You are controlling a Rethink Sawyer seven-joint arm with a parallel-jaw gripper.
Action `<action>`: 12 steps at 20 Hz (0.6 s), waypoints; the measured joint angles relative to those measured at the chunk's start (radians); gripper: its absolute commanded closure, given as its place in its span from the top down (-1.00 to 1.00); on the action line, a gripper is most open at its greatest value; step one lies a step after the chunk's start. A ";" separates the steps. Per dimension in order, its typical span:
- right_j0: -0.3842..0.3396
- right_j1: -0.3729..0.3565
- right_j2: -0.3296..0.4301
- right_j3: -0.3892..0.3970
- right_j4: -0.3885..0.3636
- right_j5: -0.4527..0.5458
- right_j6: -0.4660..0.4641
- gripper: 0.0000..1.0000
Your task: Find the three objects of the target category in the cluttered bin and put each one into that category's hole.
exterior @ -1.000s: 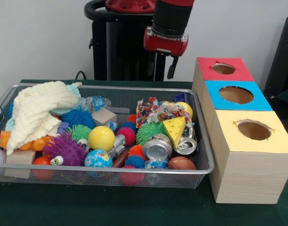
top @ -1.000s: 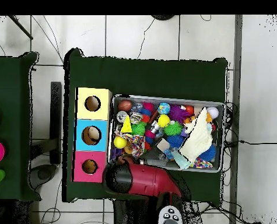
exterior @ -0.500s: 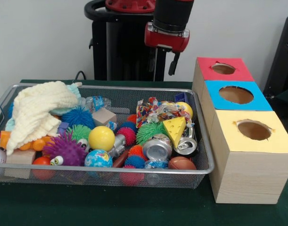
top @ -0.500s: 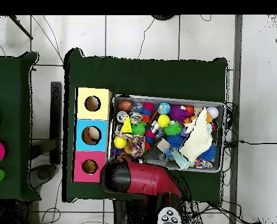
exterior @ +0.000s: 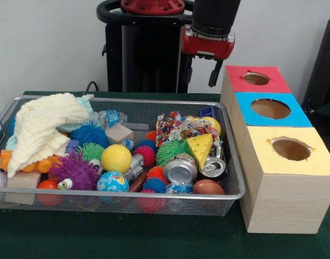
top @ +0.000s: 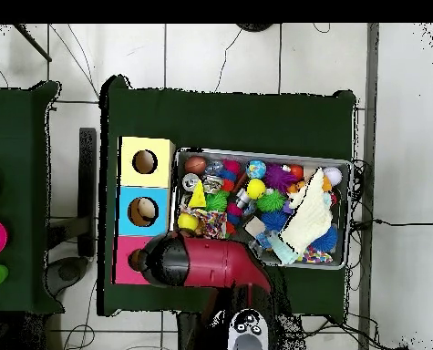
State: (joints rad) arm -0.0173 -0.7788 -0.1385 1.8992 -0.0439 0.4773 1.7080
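arm (exterior: pixel 213 16): red and black, hanging down above the far right corner of the bin, beside the red box.
fingers (exterior: pixel 201 73): two dark prongs hang below the red wrist, apart from each other, with nothing between them.
bin (exterior: pixel 232 162): wire mesh tray on the green surface (exterior: pixel 127 237), crowded with toys.
cans (exterior: pixel 181 168): two crushed silver ones lie side by side near the bin's front right, just below the cheese wedge (exterior: pixel 200 147); well below the fingers and not touching them.
balls: a yellow ball (exterior: pixel 116 158) sits mid-bin, a globe ball (exterior: pixel 112 182) just in front of it, a purple spiky ball (exterior: pixel 74 170) to its left.
cloth (exterior: pixel 43 127): cream knit, heaped over the bin's left end.
boxes: red box (exterior: pixel 255 81), blue box (exterior: pixel 270 110) and yellow box (exterior: pixel 289 162) stand in a touching row just beside the bin's right side, each with a round hole on top.
overhead: the arm's head covers part of the red box's hole; the yellow and blue holes show open.
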 measured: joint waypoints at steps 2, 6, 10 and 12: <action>0.000 0.008 0.004 -0.013 0.000 0.000 0.000 1.00; 0.000 0.040 0.018 -0.050 0.000 0.000 0.000 1.00; 0.000 0.070 0.027 -0.079 0.000 0.000 0.000 1.00; 0.000 0.084 0.028 -0.089 0.000 -0.001 0.000 1.00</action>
State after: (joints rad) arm -0.0171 -0.6946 -0.1105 1.8103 -0.0439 0.4767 1.7080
